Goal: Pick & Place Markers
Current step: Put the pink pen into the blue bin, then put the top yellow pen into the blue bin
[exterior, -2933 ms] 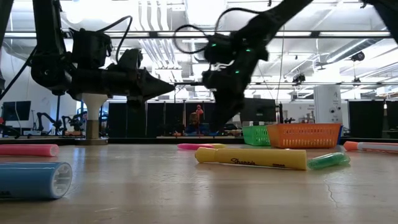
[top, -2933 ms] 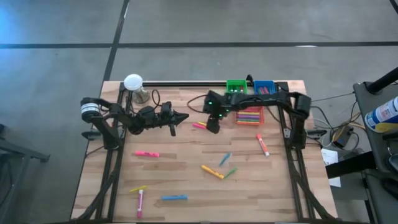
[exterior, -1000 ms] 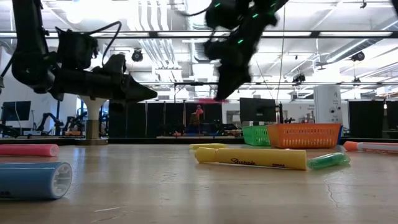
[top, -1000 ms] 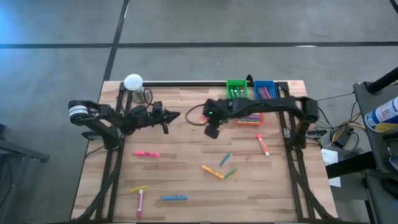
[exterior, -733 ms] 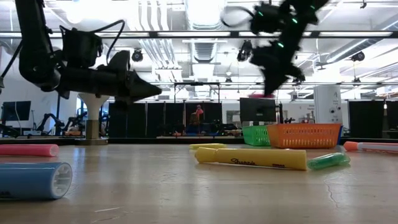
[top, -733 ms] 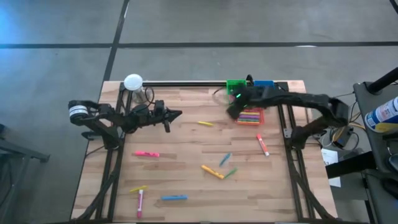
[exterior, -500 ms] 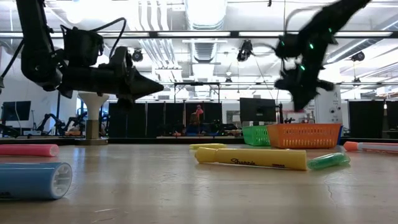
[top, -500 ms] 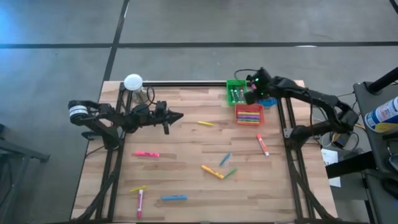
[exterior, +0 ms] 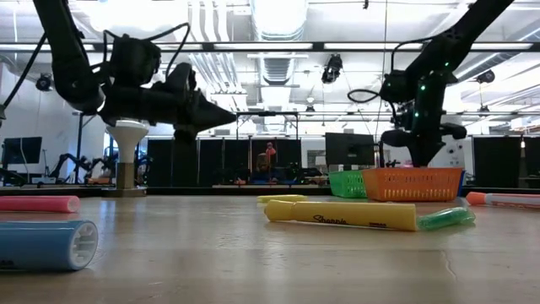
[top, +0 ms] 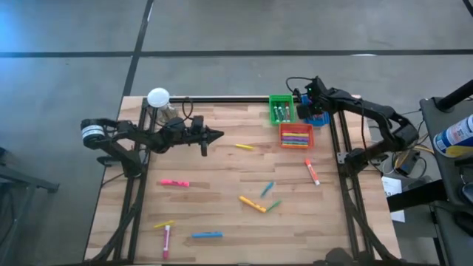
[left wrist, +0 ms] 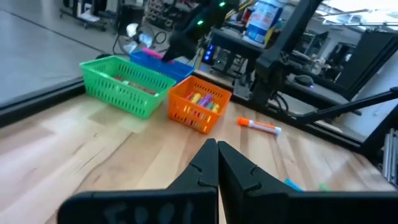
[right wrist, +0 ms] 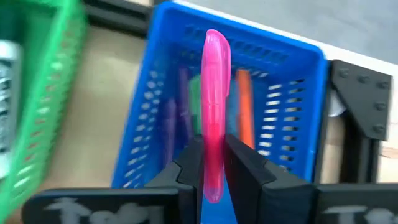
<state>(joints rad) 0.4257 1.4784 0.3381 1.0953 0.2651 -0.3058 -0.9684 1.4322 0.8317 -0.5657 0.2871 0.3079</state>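
Note:
My right gripper (right wrist: 214, 165) is shut on a pink marker (right wrist: 215, 93) and hangs over the blue bin (top: 318, 116) at the table's far right, beside the green bin (top: 281, 111) and the orange bin (top: 295, 136). All three bins hold markers. My left gripper (top: 219, 135) is shut with nothing in it and points level over the table's far left half. Loose markers lie flat on the table: a yellow one (top: 244, 147), a red-and-white one (top: 312, 171), a pink one (top: 174, 182), and several more toward the near edge. My right gripper pinches the pink marker near its rear end (right wrist: 212, 158) between its two fingers (right wrist: 188, 168). The fingers slant down from above and lie along the marker, whose other end sticks out past the fingertips. The marker is lifted clear, over the open blue bin.
A white round-topped post (top: 158, 97) stands at the far left corner. A black rail (top: 222, 99) runs along the far edge. Blue (top: 267, 188), orange (top: 252, 204) and green (top: 274, 205) markers lie mid-table. A blue one (exterior: 46, 245) and a yellow one (exterior: 342, 214) lie near the low camera.
My right gripper has swung from the table's middle toward the far right edge with the pink marker, rolling as it went, and now hangs over the blue bin. The yellow marker stays where it lay. My left gripper is about where it was.

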